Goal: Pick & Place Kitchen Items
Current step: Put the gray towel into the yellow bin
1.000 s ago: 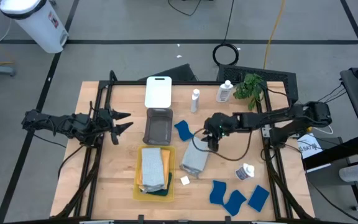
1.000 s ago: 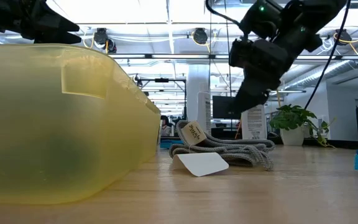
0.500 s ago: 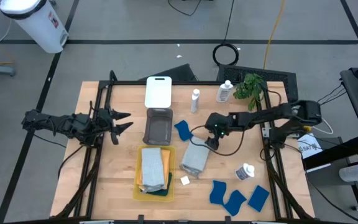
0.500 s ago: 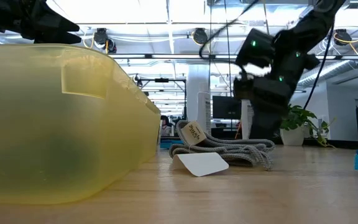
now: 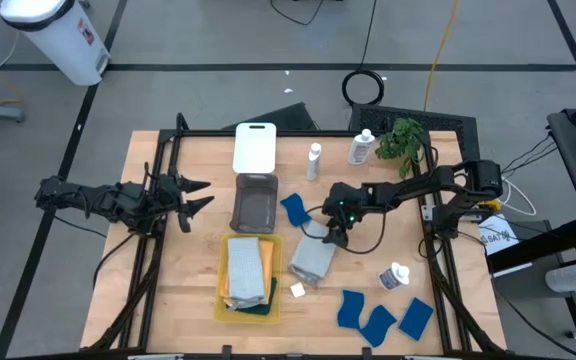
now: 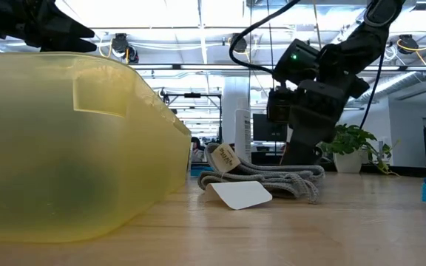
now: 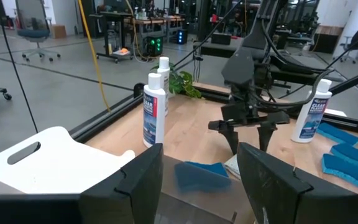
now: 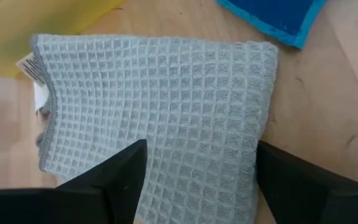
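Note:
A pale grey waffle cloth (image 5: 313, 258) lies folded flat on the table to the right of the yellow tray (image 5: 222, 300), which holds more folded cloths (image 5: 247, 268). My right gripper (image 5: 330, 236) is open and tipped down over the grey cloth's far end (image 8: 185, 87). In the left wrist view the right gripper (image 7: 248, 140) shows its spread fingers pointing down. My left gripper (image 5: 196, 195) hangs open and empty at the table's left. Blue sponges (image 5: 378, 318) lie near the front right, and another sponge (image 5: 293, 208) lies by the grey tray. My right gripper comes at the grey cloth's far end (image 8: 197, 162) slanting down from the table's right, with its fingers spread less wide than the cloth. I cannot tell whether the fingertips touch the cloth. The cloth lies flat on the table.
A grey tray (image 5: 255, 203) and a white tray (image 5: 255, 147) stand behind the yellow one. Two white bottles (image 5: 314, 160) (image 5: 363, 147) stand upright at the back beside a plant (image 5: 403, 140). A third bottle (image 5: 395, 276) stands upright right of the cloth.
My right gripper has come down toward the grey cloth, shifting a little toward the table's near edge, and has tipped more steeply downward. The left arm has kept still.

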